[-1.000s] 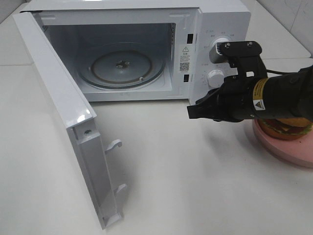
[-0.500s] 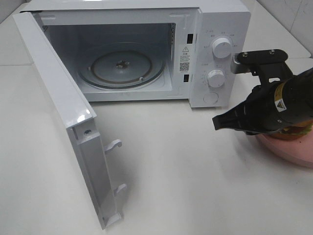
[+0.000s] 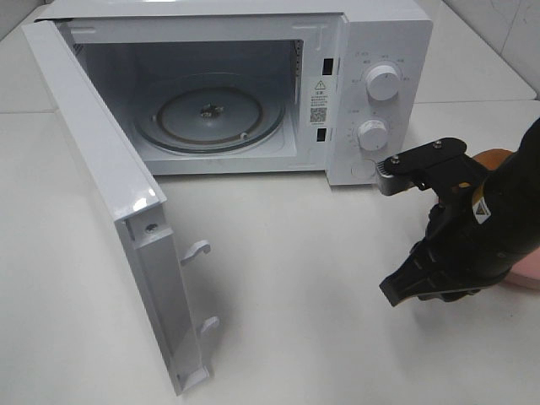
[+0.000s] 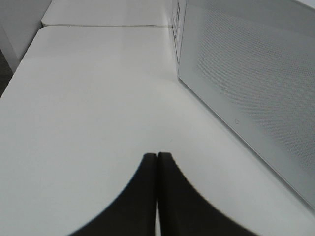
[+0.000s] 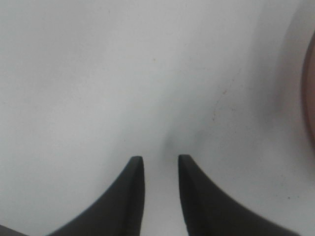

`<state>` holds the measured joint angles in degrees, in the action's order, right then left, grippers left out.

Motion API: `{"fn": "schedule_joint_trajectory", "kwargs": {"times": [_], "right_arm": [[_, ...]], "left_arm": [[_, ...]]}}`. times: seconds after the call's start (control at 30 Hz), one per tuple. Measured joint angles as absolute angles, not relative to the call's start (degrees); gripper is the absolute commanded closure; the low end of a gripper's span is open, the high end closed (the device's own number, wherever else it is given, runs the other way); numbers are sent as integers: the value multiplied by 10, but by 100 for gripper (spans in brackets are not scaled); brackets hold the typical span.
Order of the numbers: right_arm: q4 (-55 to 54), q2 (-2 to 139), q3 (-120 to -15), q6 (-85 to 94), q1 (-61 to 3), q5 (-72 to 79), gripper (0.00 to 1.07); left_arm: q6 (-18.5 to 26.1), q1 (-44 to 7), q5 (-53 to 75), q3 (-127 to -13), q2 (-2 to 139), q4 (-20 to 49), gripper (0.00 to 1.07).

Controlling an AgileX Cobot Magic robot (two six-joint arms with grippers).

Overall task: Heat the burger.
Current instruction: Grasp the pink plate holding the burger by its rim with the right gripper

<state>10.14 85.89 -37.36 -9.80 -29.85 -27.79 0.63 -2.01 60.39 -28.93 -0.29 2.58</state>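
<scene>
Only a brown sliver of the burger (image 3: 492,157) shows behind my right arm at the far right of the table. It sits on a pink plate (image 3: 529,272), whose edge also shows in the right wrist view as a pink rim (image 5: 310,98). My right gripper (image 3: 398,295) points down at the bare table just left of the plate. Its fingers (image 5: 157,158) stand apart with nothing between them. My left gripper (image 4: 157,156) is shut and empty, low over the table beside the microwave door (image 4: 256,93). The exterior view does not show it.
A white microwave (image 3: 380,51) stands at the back with its door (image 3: 101,177) swung wide open toward the front left. A glass turntable (image 3: 211,118) lies inside. Two knobs (image 3: 381,83) sit on its right panel. White tabletop (image 3: 295,278) spreads in front.
My right gripper swung from in front of the microwave's knobs to the right and down toward the table beside the plate. Its fingers parted. The left gripper's earlier state is not shown.
</scene>
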Motion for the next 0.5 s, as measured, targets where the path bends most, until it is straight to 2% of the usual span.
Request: {"fn": "schedule_joint_trajectory", "kwargs": {"times": [0.07,0.1,0.17,0.5], "right_arm": [[102,859,-374,-96,-299,-294,54],[102,859,-374,-96,-299,-294,54],[117,859,-374,-96,-299,-301,45],[229,859,-374,-137,-299,-343,42]], "left_arm": [[6,-20,604,-289,-3,26,106],[6,-20,604,-289,-3,26,106],[6,-20,604,-289,-3,26,106],[6,-20,604,-289,-3,26,106]]}}
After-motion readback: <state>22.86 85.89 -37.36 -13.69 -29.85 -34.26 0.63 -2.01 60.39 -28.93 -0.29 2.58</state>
